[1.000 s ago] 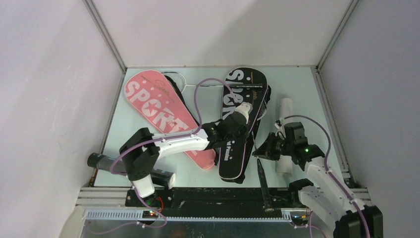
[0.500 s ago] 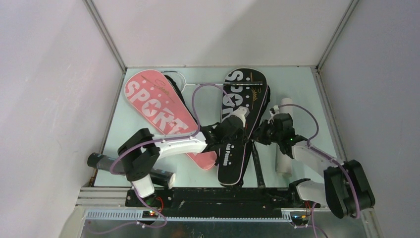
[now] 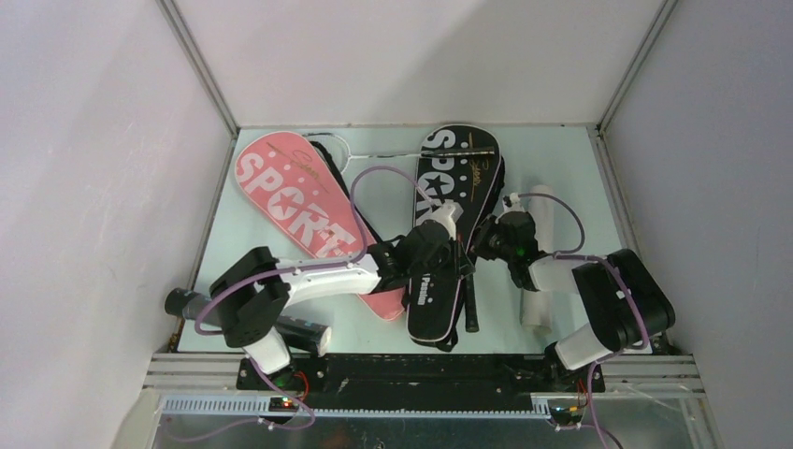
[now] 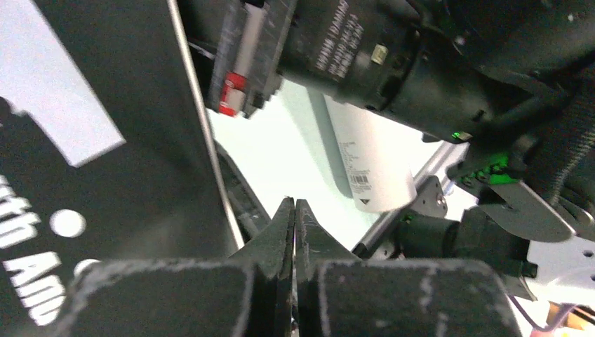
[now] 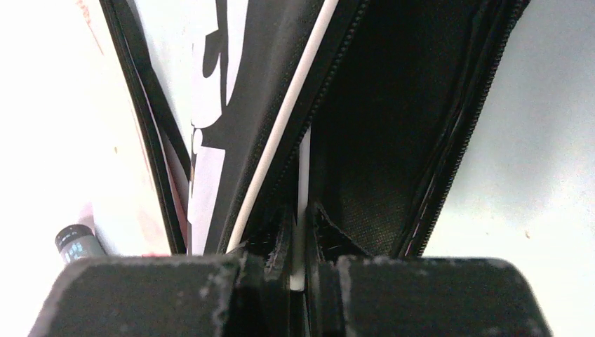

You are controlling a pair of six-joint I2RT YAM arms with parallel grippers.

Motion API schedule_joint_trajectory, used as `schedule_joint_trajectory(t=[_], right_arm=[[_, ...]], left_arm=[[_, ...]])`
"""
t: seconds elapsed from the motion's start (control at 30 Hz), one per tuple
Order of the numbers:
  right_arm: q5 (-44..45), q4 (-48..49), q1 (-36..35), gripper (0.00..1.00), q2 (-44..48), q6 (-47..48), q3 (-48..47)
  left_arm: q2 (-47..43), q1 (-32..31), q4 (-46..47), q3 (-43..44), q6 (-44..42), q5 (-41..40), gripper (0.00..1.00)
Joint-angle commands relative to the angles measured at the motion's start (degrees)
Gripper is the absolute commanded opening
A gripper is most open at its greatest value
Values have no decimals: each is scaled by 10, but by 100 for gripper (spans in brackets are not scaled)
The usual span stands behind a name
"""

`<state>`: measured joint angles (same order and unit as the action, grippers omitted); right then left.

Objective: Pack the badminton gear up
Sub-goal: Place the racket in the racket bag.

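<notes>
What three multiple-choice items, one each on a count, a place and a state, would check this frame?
1. How many SPORT covers are in view? A) one B) two C) three
2. Where does the white tube lie? A) against the left wall B) right of the black cover C) across the arms' bases
3. How is the right pincer? A) wide open B) shut on nothing C) shut on a thin white shaft
Key: 1 B, there is one pink cover and one black; 2 B, the top view shows it off that cover's right side; 3 C, its wrist view shows the shaft pinched between the fingers.
</notes>
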<state>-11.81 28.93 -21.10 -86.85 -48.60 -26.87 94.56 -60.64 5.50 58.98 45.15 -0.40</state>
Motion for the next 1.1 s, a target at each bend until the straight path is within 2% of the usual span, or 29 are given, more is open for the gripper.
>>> schedule_joint_trajectory(t=[0.0, 0.03, 0.1, 0.17, 0.23, 0.33, 0.5, 0.63, 0.7, 0.77, 0.8, 0.83, 0.87, 0.9, 0.93, 1.0, 1.07], right_arm=[[35, 151, -17, 0, -11, -1, -28], [34, 150, -18, 0, -14, -2, -28], [32, 146, -20, 0, -17, -3, -28], [29, 151, -21, 0, -19, -6, -28], [29, 157, -24, 0, -20, -10, -28], [30, 165, -27, 0, -17, -18, -28], [40, 162, -32, 0, -15, -24, -28], [45, 161, -36, 0, -19, -33, -28], [51, 165, -41, 0, -18, -37, -28], [58, 171, -48, 0, -19, -38, -28], [61, 176, -52, 0, -19, -40, -28], [66, 178, -53, 0, -20, -44, -28], [68, 185, -55, 0, -21, -46, -28], [70, 188, -55, 0, -24, -49, -28], [70, 193, -57, 0, -26, -51, -28], [71, 194, -57, 0, -28, -54, -28], [74, 193, -56, 0, -28, -56, -28]], left_arm=[[-31, -9, 13, -4, 28, 27, 3], [-43, -10, 0, -8, 25, 19, 7], [-65, -14, -29, -23, 15, -14, 30], [-82, -19, -89, -18, -8, -48, 38], [-92, -30, -163, -7, -32, -105, 42], [-95, -51, -230, -3, -50, -122, 47], [-81, -85, -247, 0, -54, -120, 62], [-30, -90, -277, 39, -61, -122, 66], [-23, -95, -287, 48, -62, -129, 65], [-17, -99, -290, 56, -66, -131, 55], [-15, -101, -293, 63, -67, -131, 45], [-11, -102, -297, 68, -71, -131, 40], [-7, -102, -301, 78, -72, -129, 27], [-1, -103, -307, 83, -74, -128, 21], [1, -103, -309, 89, -76, -127, 10], [2, -103, -312, 90, -78, -127, 1], [-4, -103, -309, 88, -77, -123, 0]])
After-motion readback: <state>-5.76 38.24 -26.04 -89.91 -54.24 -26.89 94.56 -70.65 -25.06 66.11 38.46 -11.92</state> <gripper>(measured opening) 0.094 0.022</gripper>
